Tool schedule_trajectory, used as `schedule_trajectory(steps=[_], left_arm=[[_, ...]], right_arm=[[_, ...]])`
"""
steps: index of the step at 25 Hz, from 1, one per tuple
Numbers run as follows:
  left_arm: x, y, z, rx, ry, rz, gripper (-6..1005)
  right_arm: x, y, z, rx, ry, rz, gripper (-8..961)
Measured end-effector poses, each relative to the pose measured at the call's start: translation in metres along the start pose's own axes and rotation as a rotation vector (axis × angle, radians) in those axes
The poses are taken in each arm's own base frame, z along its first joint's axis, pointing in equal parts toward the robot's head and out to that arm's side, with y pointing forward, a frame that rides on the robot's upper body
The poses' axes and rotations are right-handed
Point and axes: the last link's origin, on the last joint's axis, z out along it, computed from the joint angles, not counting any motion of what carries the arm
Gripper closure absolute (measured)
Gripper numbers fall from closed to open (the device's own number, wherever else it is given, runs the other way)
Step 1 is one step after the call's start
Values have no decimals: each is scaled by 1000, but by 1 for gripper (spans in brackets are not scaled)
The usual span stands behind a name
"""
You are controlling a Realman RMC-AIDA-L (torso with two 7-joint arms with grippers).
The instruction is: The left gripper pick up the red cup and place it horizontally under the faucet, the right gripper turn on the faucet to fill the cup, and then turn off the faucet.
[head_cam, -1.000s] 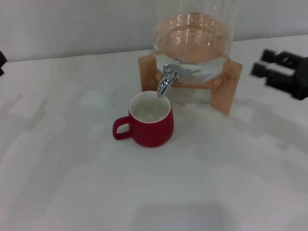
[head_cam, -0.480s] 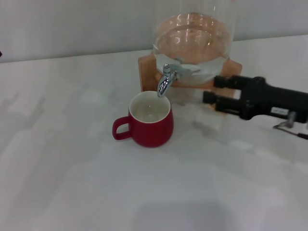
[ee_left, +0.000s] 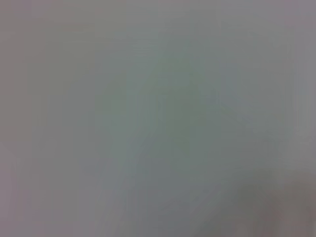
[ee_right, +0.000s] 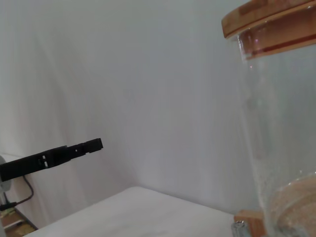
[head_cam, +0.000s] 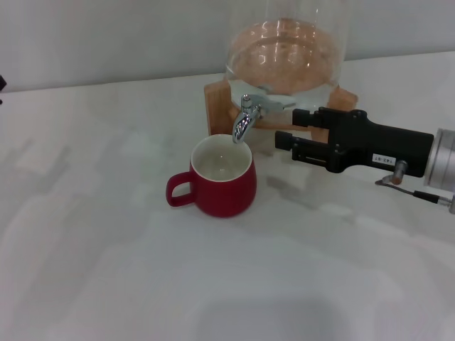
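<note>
The red cup (head_cam: 220, 181) stands upright on the white table, handle pointing left, directly under the faucet (head_cam: 245, 117). The faucet projects from the glass dispenser (head_cam: 288, 57) on its wooden stand (head_cam: 213, 106). My right gripper (head_cam: 293, 128) is open and empty. It reaches in from the right, and its fingertips are just right of the faucet, close to the lever (head_cam: 281, 104). My left gripper is off at the far left edge; it shows farther off in the right wrist view (ee_right: 74, 150) as a thin black shape. The left wrist view shows only a blank grey surface.
The white table (head_cam: 142, 270) spreads in front of and left of the cup. A pale wall (head_cam: 106, 35) runs behind it. The right wrist view shows the dispenser's glass wall (ee_right: 281, 123) and its wooden lid (ee_right: 266, 19) close by.
My right gripper has moved left from the right edge to just beside the faucet lever. The cup and the dispenser have not moved.
</note>
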Motion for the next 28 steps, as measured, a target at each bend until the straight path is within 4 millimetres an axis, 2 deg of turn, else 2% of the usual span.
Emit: schedule_trajectory(steps=[9, 20, 28], left_arm=[[-2, 4, -5, -23, 3, -10, 208], [-7, 2, -13, -6, -7, -14, 208], [-9, 0, -15, 2, -10, -16, 208]], right_arm=[[-8, 0, 7, -12, -15, -16, 322], [-14, 22, 28, -116, -1, -65, 322], [-17, 28, 32, -147, -2, -80, 323]])
